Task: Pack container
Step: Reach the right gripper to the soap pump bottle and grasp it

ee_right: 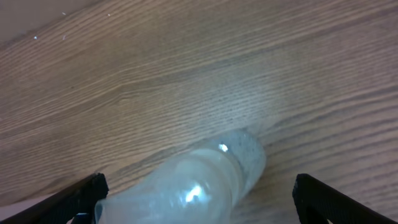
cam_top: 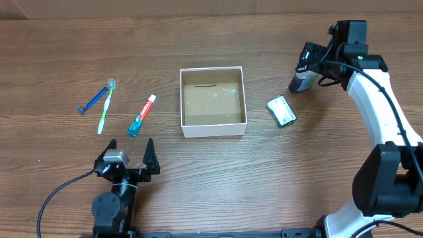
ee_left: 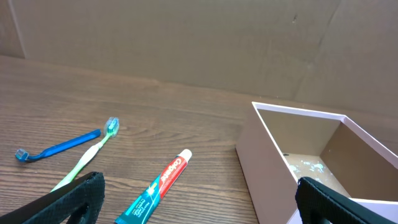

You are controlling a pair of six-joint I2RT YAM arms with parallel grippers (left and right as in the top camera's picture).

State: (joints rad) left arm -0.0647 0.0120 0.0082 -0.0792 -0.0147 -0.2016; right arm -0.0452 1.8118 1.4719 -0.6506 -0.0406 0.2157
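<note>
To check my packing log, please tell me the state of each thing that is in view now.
container, open, empty.
toothpaste tube, capped, lying outside the container.
toothbrush, lying on table.
blue razor, lying on table.
green packet, lying on table.
small bottle, upright, ungripped.
left end effector, open, empty.
right end effector, open around small bottle.

On the wooden table [cam_top: 66, 46] a blue razor [cam_top: 94, 99] lies just beside a green toothbrush [cam_top: 106, 107], and a red and teal Colgate toothpaste tube [cam_top: 142, 116] lies near them. Well apart to the other side are a tilted green packet [cam_top: 281, 111] and a translucent bottle [ee_right: 211, 174] standing upright.
</note>
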